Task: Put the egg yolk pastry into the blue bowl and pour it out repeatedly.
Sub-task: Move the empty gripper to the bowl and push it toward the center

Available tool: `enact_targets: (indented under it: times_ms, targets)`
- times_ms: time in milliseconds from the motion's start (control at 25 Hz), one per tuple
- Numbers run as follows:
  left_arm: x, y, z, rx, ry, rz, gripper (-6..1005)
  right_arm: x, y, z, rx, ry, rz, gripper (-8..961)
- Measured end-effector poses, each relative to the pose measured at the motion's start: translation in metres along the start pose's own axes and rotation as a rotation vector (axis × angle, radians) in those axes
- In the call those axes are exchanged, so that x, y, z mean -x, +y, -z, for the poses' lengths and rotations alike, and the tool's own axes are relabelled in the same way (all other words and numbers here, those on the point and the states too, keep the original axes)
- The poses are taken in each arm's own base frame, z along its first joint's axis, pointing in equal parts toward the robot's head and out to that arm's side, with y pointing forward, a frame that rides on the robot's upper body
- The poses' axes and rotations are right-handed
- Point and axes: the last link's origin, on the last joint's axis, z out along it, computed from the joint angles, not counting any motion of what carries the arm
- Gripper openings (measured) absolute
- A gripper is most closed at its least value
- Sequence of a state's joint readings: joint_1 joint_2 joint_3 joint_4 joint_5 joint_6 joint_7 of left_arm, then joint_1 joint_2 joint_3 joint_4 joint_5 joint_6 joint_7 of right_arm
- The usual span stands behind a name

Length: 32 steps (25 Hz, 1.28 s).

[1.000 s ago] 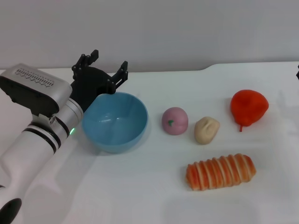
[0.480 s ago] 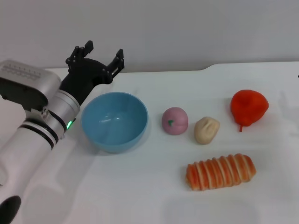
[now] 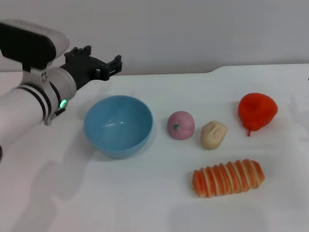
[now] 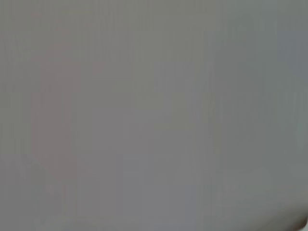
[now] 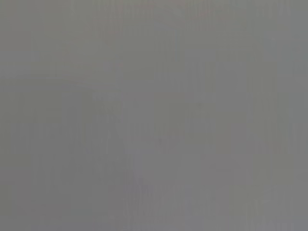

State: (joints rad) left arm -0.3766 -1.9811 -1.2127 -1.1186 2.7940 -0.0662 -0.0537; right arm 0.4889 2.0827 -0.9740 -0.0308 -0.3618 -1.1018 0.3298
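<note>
The egg yolk pastry (image 3: 213, 134) lies on the white counter (image 3: 145, 193) between a pink ball (image 3: 180, 125) and a striped bread (image 3: 228, 177), well apart from the empty blue bowl (image 3: 118, 125). It looks light and soft, easily dented; I'd take it gently across its rounded sides. The left pincer (image 3: 99, 65) hovers behind the bowl, spread open, empty.

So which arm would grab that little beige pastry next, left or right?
Probably the right. The egg yolk pastry lies on the robot's right half of the table, past the blue bowl. The left claw hangs open, raised behind the bowl's far side. The right arm is out of view, though.
</note>
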Motion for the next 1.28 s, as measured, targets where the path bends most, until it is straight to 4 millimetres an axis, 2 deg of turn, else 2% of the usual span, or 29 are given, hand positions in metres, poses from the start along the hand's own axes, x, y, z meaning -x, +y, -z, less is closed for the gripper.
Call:
enact_targets:
  times_ms: [400,640,760,920,1160,1280]
  targets:
    - [-0.037,-0.012,0.018,-0.001,-0.287,-0.184,812,-0.001,-0.001,0.001,-0.002,0.003,0.002,576]
    - [-0.049,-0.013,0.021,0.088,-0.382,-0.181,811,0.000,-0.001,0.001,-0.002,0.002,0.004,576]
    - [-0.048,-0.010,0.021,0.132,-0.398,-0.202,804,-0.001,-0.001,0.001,-0.002,0.004,0.003,577]
    - [-0.045,-0.020,0.017,0.129,-0.441,-0.162,796,-0.001,0.000,0.001,-0.001,0.004,0.004,577]
    - [-0.018,-0.031,-0.003,0.158,-0.579,-0.038,783,-0.001,0.000,0.000,0.002,0.004,0.007,576]
    - [-0.013,-0.030,-0.009,0.168,-0.604,-0.022,776,0.000,0.000,0.000,0.003,0.003,0.007,576]
